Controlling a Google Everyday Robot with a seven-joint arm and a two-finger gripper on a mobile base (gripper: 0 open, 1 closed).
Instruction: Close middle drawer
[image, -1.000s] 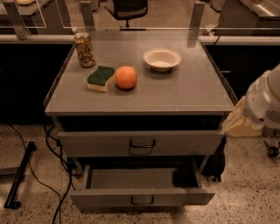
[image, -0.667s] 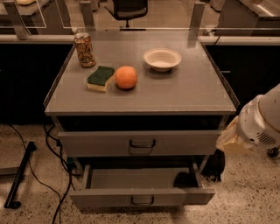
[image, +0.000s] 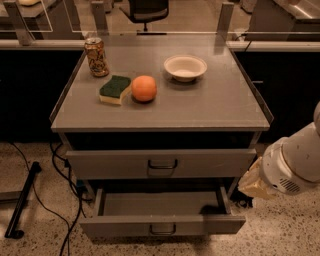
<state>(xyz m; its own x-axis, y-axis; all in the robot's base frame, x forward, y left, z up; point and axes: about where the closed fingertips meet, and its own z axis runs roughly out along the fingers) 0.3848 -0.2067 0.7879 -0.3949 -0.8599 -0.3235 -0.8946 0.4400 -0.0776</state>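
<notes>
The middle drawer (image: 162, 225) is pulled out of the grey cabinet. Its low front has a small dark loop handle (image: 163, 229), and its shallow inside looks empty. Above it is the taller top drawer front (image: 125, 163) with a larger handle, slightly out from the cabinet. My white arm (image: 292, 162) comes in from the right. Its tan gripper end (image: 254, 185) hangs just right of the cabinet, level with the open drawer's right side and not touching it.
On the cabinet top (image: 220, 107) are a drink can (image: 96, 56), a green sponge (image: 115, 89), an orange (image: 144, 88) and a white bowl (image: 185, 67). Black cables (image: 60, 175) and a dark bar (image: 22, 200) lie on the floor at left. A rail and chair stand behind.
My arm has moved down and a little left along the cabinet's right side, from top drawer height toward the open drawer. The drawers and tabletop objects have not moved.
</notes>
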